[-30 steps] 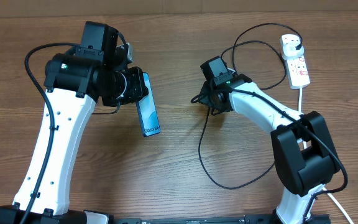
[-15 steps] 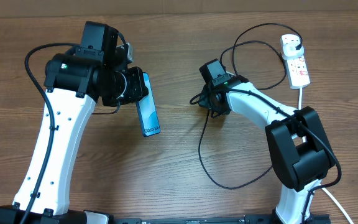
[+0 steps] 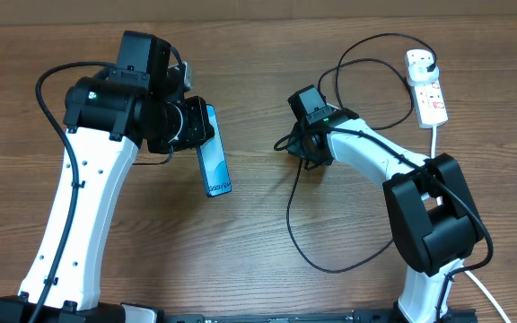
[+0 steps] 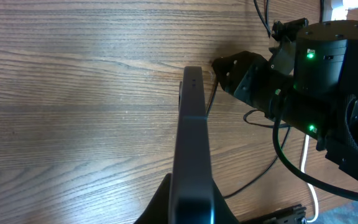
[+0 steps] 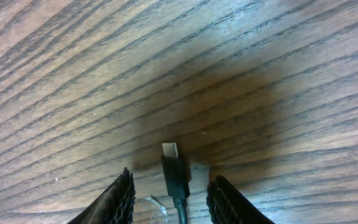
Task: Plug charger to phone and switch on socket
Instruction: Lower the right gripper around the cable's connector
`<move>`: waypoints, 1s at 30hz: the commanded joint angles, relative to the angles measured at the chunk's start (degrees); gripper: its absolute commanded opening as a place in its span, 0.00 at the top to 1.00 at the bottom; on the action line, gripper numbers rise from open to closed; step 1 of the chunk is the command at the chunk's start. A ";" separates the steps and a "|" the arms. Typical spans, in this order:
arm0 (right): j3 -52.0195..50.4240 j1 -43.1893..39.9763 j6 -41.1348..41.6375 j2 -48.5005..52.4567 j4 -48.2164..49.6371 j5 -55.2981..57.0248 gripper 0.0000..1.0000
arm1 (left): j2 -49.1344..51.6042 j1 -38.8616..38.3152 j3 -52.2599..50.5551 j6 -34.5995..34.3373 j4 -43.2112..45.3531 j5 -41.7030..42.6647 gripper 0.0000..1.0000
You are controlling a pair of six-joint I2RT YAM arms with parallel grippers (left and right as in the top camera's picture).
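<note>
My left gripper (image 3: pixel 192 127) is shut on the top end of the phone (image 3: pixel 214 163) and holds it above the table, its cyan screen facing up and right. In the left wrist view the phone (image 4: pixel 191 118) shows edge-on between the jaws. My right gripper (image 5: pixel 173 199) is open and low over the table, with the charger's connector tip (image 5: pixel 174 167) lying on the wood between its fingers, untouched. In the overhead view that gripper (image 3: pixel 296 144) is right of the phone. The black cable (image 3: pixel 291 211) loops to a plug in the white socket (image 3: pixel 429 97).
The socket's thick white lead (image 3: pixel 434 139) runs down toward the right arm's base. The charger cable forms a wide loop (image 3: pixel 330 267) on the wood near the front and another behind the right arm (image 3: pixel 366 45). The right arm fills the right of the left wrist view (image 4: pixel 322 81).
The right arm's forearm and elbow have shifted slightly left, the gripper staying over the connector. The left arm and phone have not moved.
</note>
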 commanded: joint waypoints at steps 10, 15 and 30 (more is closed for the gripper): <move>1.03 1.09 -0.04 0.35 0.70 0.48 0.53 | -1.68 -0.11 0.22 -0.57 0.46 0.26 0.96; 1.03 1.07 -0.02 0.35 1.36 0.44 0.47 | -1.68 -0.11 0.22 -0.55 0.35 0.24 0.96; 1.03 1.07 -0.02 0.35 1.68 -0.20 0.30 | -1.68 -0.11 0.22 -0.52 0.42 0.22 0.96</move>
